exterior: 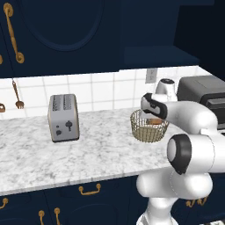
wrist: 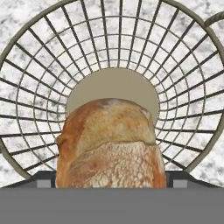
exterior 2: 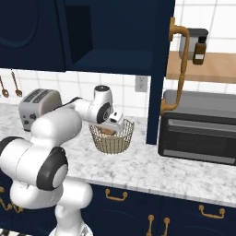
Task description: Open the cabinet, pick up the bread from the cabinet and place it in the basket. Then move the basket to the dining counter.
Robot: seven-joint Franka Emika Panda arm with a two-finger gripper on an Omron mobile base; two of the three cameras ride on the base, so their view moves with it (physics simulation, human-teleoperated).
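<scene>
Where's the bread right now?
The bread sits in the tool, over the basket on the counter, between toaster and oven.

Glossy white rounded arm (exterior: 193,132), dark joint rings, bulbous white base segments

even, soft rendered light; sharp throughout, no glare.

Brass wire-mesh basket (wrist: 39,83); rough-crusted bread (wrist: 109,144)
</scene>
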